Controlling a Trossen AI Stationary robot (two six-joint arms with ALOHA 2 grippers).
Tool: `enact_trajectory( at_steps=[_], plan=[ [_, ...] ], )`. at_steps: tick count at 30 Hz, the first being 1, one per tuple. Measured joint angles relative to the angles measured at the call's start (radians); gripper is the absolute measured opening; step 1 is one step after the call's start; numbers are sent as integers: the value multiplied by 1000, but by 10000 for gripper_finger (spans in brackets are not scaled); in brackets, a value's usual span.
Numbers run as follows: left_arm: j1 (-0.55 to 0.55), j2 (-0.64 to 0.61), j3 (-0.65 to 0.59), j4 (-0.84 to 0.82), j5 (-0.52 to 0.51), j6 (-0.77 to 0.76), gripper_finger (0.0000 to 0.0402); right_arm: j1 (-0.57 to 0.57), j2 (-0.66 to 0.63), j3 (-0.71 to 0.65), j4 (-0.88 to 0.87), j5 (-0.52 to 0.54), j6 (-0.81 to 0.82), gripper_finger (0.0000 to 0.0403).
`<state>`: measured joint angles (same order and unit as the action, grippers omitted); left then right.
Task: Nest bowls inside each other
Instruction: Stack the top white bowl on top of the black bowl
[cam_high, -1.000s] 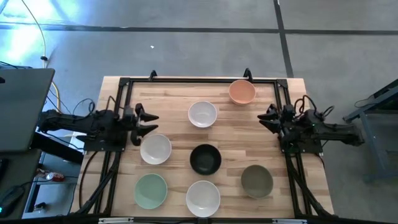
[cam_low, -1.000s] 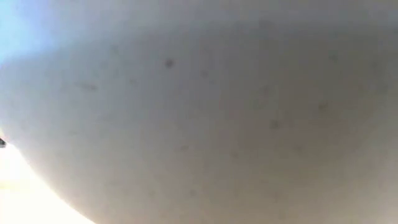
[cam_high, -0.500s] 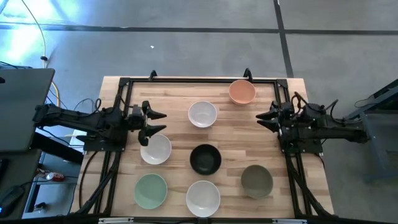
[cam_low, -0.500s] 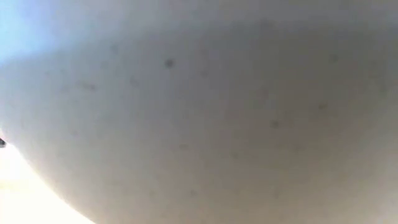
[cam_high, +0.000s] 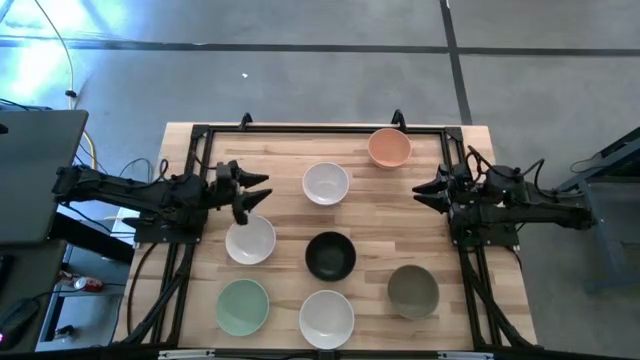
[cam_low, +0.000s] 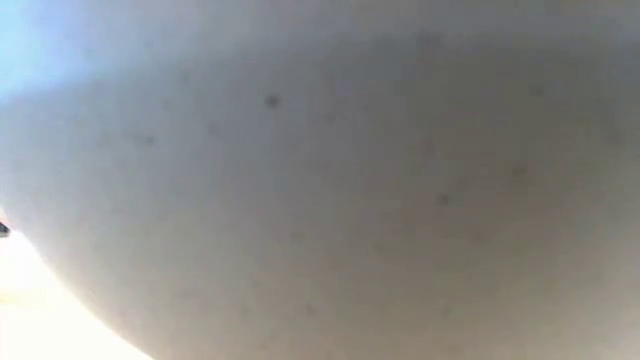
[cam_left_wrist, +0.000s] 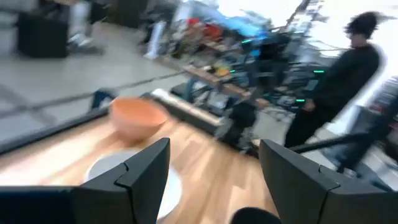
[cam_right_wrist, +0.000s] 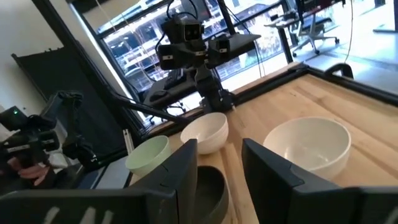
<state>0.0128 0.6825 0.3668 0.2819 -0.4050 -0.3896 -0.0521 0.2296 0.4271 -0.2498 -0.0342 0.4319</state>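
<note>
Several small round bowls stand apart on their bases on the wooden table (cam_high: 285, 150): a peach-orange bowl (cam_high: 389, 147) at the far edge, three white bowls (cam_high: 326, 184) (cam_high: 250, 240) (cam_high: 326, 318), a black bowl (cam_high: 330, 255) in the middle, a mint bowl (cam_high: 243, 306) and an olive bowl (cam_high: 413, 290). My left gripper (cam_high: 258, 190) is open by the far rim of the left white bowl and points toward the table's right. My right gripper (cam_high: 420, 188) is open at the right side and points left. The left wrist view shows the peach-orange bowl (cam_left_wrist: 137, 118) ahead.
A black frame (cam_high: 320, 128) runs around the table's far and side edges. The near white bowl's wall (cam_low: 320, 200) fills the low view. A person in dark clothes (cam_left_wrist: 348, 81) stands beyond the table. The right wrist view shows a white bowl (cam_right_wrist: 311, 143) close ahead.
My left gripper has reached out from the left frame toward the table's right, past the far rim of the left white bowl, staying open. No bowl has moved.
</note>
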Motion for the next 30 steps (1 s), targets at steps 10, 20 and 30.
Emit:
enact_trajectory(
  at_steps=[10, 20, 30],
  plan=[
    [70, 267, 0, 72, 10, -199, 243, 0, 0, 0, -5, 28, 14, 119],
    [254, 482, 249, -102, 115, -317, 243, 0, 26, 0, -5, 31, 39, 119],
    [352, 708, 672, -636, 181, -303, 243, 0, 104, 0, 3, 40, 33, 119]
  ],
)
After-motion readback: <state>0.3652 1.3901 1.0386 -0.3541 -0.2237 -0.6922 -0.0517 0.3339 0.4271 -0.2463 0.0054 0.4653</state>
